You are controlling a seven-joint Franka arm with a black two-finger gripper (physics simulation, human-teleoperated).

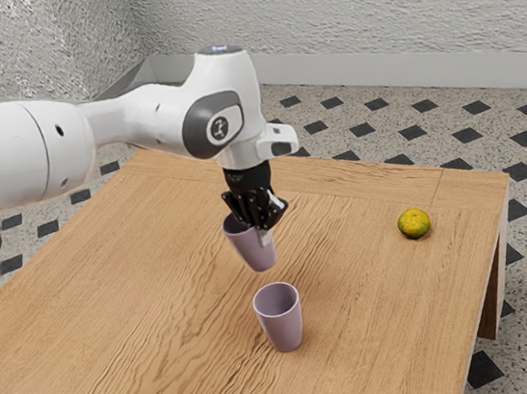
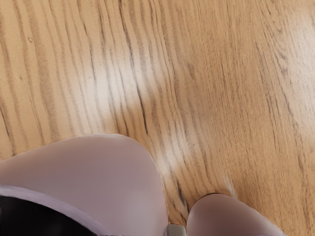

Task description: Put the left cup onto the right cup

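My black gripper (image 1: 251,221) is shut on the rim of a lilac cup (image 1: 252,247), which hangs in the air, slightly tilted, above the wooden table (image 1: 114,314). A second lilac cup (image 1: 279,316) stands upright on the table just below and a little toward the exterior view's right of the held one. In the wrist view the held cup (image 2: 93,182) looms large and blurred under my hand, and the standing cup (image 2: 226,219) shows beside it.
A small green-yellow fruit (image 1: 414,224) lies on the table near its far right edge. The table's right edge (image 1: 488,274) drops to a tiled floor.
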